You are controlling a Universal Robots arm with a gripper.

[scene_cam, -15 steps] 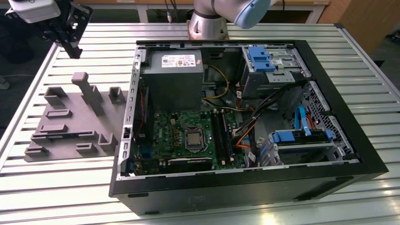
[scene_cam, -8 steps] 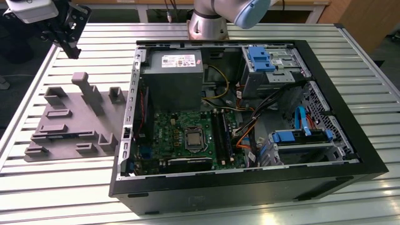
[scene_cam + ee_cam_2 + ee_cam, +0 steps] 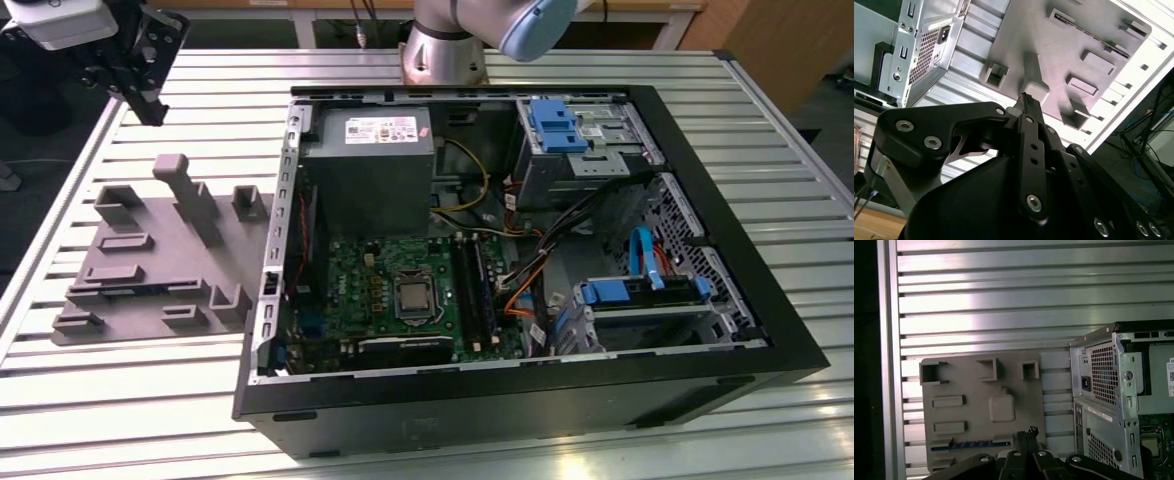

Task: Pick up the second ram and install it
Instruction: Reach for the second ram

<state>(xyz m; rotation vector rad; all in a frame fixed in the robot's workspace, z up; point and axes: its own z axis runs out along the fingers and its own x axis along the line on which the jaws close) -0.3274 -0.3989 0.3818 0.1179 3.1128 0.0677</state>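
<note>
First wrist view has the second ram [image 3: 970, 444] seated in a slot of the grey fixture tray [image 3: 969, 385], beside the open computer case [image 3: 1104, 390]; the gripper [image 3: 1026, 433] hovers above the tray, jaws pressed together, empty; the stick looks light, stiff and fragile, likely best pinched mid-length, clear of its contacts; the slatted metal table [image 3: 1004, 305] leaves room around.

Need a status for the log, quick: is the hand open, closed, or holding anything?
Hand: closed, holding nothing. The second ram lies in the gray fixture.
</note>
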